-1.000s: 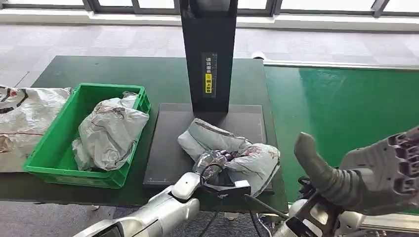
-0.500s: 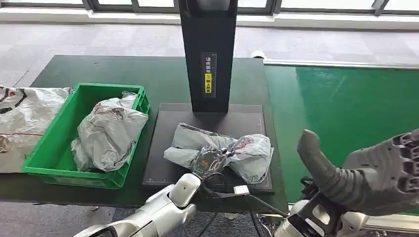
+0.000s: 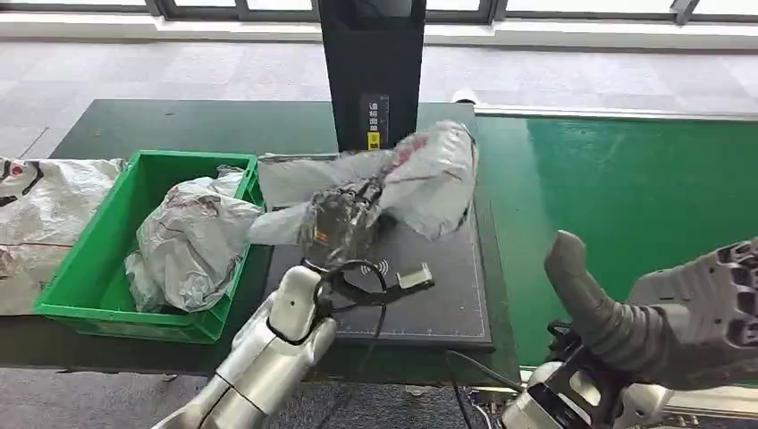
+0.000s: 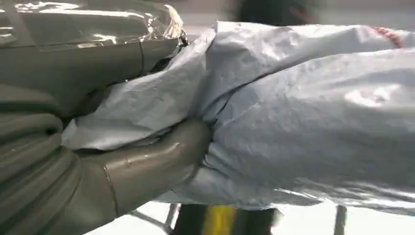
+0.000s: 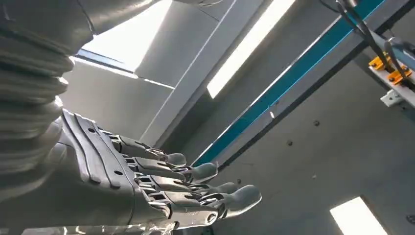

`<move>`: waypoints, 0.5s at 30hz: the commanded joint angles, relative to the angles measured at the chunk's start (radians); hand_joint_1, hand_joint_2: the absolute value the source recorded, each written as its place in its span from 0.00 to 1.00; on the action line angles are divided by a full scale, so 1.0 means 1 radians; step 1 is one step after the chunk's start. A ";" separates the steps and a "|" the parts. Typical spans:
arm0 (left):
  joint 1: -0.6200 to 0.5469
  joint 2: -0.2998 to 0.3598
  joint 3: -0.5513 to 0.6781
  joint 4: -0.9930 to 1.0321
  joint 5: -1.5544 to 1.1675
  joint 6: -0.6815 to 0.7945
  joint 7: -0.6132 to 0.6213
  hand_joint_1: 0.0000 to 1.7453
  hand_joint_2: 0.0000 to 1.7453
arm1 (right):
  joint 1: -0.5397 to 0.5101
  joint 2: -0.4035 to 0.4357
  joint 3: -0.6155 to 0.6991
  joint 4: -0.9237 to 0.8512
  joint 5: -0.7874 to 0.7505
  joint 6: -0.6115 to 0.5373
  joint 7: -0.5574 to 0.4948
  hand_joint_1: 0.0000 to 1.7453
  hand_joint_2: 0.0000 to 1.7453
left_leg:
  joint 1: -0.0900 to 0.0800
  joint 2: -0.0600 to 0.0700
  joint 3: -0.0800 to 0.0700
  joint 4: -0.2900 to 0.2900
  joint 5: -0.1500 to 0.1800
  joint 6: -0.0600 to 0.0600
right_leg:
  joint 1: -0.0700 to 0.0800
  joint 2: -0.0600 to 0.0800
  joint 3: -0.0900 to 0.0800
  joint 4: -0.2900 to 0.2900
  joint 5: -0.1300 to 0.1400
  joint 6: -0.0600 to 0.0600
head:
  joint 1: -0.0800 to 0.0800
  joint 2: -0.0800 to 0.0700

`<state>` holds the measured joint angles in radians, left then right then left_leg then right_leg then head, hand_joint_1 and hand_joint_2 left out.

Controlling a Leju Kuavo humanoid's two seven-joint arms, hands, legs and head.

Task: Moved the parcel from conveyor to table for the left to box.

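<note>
Dark green surface (image 3: pixel 179 125) beside the conveyor (image 3: pixel 626 179). Nearest, the right hand (image 3: pixel 679 313) idles with fingers apart, holding nothing. The left hand (image 3: pixel 344 219) grips one parcel (image 3: pixel 420 174), raised above the black pad (image 3: pixel 438 286), likely bound for the green box (image 3: pixel 85 268) at the surface's left edge, which holds a second parcel (image 3: pixel 192 241).

Black post (image 3: pixel 372 63) with a yellow label, upright well in from the far edge of the surface (image 3: pixel 179 125). Flat black pad (image 3: pixel 438 295) at its foot, reaching to the near edge. Crumpled grey bag (image 3: pixel 192 237) lying in the green bin. Printed white sack (image 3: pixel 40 210) at the left edge.
</note>
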<state>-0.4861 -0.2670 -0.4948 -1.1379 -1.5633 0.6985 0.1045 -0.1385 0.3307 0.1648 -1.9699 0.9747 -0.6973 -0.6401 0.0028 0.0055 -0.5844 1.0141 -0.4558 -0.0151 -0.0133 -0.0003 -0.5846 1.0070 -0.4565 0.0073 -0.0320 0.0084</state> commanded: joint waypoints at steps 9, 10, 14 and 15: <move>0.182 -0.080 0.399 -0.672 -0.008 0.000 -0.339 1.00 1.00 | 0.069 0.018 -0.048 -0.009 0.023 -0.001 0.020 0.00 1.00 | 0.002 0.000 0.000 -0.002 0.000 -0.001 | 0.001 0.001 0.001 -0.002 0.000 -0.001 | 0.000 0.000; 0.180 -0.074 0.455 -0.650 -0.008 0.000 -0.324 1.00 1.00 | 0.071 0.018 -0.048 -0.010 0.022 -0.001 0.020 0.00 1.00 | 0.001 0.001 0.001 -0.002 0.000 -0.001 | 0.000 0.001 0.001 -0.001 0.000 -0.001 | 0.000 0.000; 0.157 -0.047 0.615 -0.531 0.027 0.000 -0.276 1.00 1.00 | 0.079 0.018 -0.047 -0.006 0.010 -0.001 0.010 0.00 1.00 | 0.001 0.001 0.002 -0.003 0.000 -0.001 | 0.000 0.000 0.002 -0.002 0.000 -0.001 | 0.000 0.000; 0.133 -0.055 0.703 -0.447 0.040 0.000 -0.291 1.00 1.00 | 0.079 0.018 -0.048 -0.006 0.008 -0.001 0.009 0.00 1.00 | 0.001 0.000 0.002 -0.004 0.001 -0.001 | 0.000 0.000 0.002 -0.003 0.001 -0.002 | 0.000 0.000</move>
<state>-0.3158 -0.3376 -0.1719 -1.7540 -1.5679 0.7015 -0.2033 -0.1212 0.3296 0.1339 -1.9894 0.9945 -0.6973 -0.6199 0.0037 0.0046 -0.5851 1.0139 -0.4562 -0.0158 -0.0132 -0.0014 -0.5850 1.0070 -0.4570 0.0067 -0.0320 0.0084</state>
